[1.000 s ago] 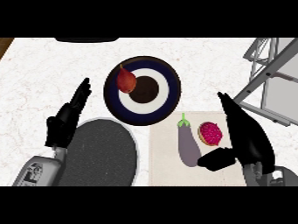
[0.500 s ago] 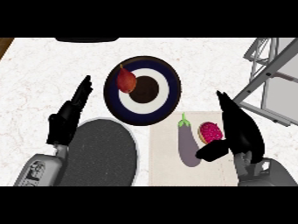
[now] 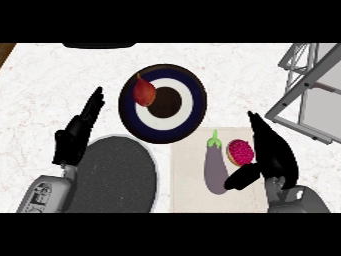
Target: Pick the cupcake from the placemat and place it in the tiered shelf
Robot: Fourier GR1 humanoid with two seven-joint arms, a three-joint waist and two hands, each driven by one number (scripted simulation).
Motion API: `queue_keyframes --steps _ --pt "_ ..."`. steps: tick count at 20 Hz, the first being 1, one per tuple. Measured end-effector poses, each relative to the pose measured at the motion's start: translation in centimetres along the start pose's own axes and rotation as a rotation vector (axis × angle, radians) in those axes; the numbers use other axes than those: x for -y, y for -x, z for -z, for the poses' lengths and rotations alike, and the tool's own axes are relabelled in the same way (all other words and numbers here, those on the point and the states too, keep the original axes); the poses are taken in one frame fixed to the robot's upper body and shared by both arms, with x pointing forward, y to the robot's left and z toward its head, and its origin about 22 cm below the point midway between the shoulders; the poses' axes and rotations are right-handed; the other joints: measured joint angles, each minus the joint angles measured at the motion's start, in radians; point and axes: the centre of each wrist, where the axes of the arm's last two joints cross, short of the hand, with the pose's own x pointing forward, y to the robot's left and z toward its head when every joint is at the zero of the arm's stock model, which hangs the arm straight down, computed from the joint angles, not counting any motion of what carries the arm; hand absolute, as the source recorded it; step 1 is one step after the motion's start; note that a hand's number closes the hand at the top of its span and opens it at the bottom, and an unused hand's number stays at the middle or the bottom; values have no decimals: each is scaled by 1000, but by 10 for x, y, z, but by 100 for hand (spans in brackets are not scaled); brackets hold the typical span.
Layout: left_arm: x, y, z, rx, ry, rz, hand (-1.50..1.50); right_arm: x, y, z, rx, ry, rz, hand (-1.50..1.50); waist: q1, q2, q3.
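Cupcake, pink-topped, sits on the pale placemat at the lower right of the marble counter, just beside a purple eggplant that lies lengthwise to its left; the two look close enough to touch, though I cannot tell whether they do. The right hand stands against the cupcake's right side, its fingers straight and together, pointing away from the robot, while the thumb reaches out sideways below the cupcake toward the eggplant's lower end; nothing is clamped yet, and the hand reads as spread to bracket the cupcake between thumb and fingers. That pose makes sense, I judge, because the eggplant blocks the left flank, so the approach comes from the right and from below. The forearm enters at the lower right edge, angled slightly inward. The left hand rests at the view's left, fingers straight and relaxed, holding nothing, beside a dark speckled round disc. Above the placemat is a navy-ringed plate carrying a red pointed fruit. The tiered shelf stands at the upper right, well apart from the cupcake; the lift and carry toward it are not yet begun; closing the thumb could nudge the eggplant.
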Motion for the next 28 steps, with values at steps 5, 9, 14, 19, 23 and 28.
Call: queue_keyframes --steps 5,9,14,19,23,28 --pt "-2 -2 -2 2 3 0 0 -5 0 2 -3 -18 -2 -150 0 -1 0" --pt "2 -6 -1 -4 3 1 0 -16 3 3 -3 -45 -21 150 0 -3 -2" --pt "5 -6 -3 -4 4 -4 0 -20 8 5 30 -56 -96 150 0 -5 -4" --pt "0 -4 0 -3 9 -7 0 -10 18 5 90 -30 -147 150 -3 -4 -3" --pt "-1 -1 -2 -11 -3 -15 0 -3 39 -10 393 -160 -294 150 -13 -10 2" --pt "-2 3 -5 -29 -13 -11 0 9 55 -34 759 -341 -429 150 -30 -19 8"
